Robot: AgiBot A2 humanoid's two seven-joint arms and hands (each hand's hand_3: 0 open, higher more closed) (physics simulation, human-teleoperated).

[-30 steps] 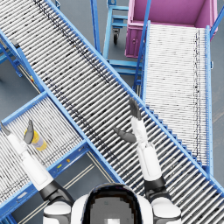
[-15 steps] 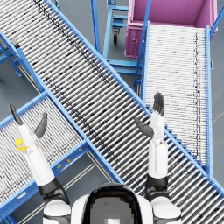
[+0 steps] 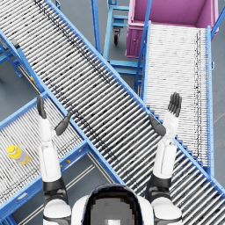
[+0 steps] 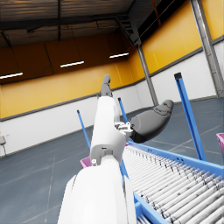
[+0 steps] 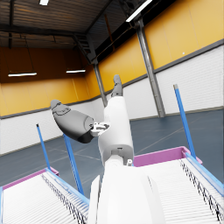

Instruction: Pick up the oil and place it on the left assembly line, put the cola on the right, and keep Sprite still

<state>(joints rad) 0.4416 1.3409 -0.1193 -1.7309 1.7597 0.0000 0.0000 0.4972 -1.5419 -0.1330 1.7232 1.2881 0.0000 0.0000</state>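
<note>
A yellow oil bottle (image 3: 18, 154) stands on the left roller line (image 3: 26, 132), near its left edge. My left hand (image 3: 47, 119) is raised above that line, open and empty, to the right of the bottle. My right hand (image 3: 169, 115) is raised over the edge between the middle conveyor (image 3: 88, 83) and the right roller line (image 3: 176, 74), open and holding nothing. In the left wrist view my left hand (image 4: 148, 122) points up with fingers apart. In the right wrist view my right hand (image 5: 74, 122) does the same. No cola or Sprite is in view.
A purple bin (image 3: 171, 22) stands at the far end of the right roller line. Blue frame posts (image 3: 96, 26) rise between the conveyors. Grey floor (image 3: 83, 180) shows between the left line and the middle conveyor.
Both arms have risen and stretched further forward. The left hand has let go of the oil bottle, which now stands on the left roller line away from it.
</note>
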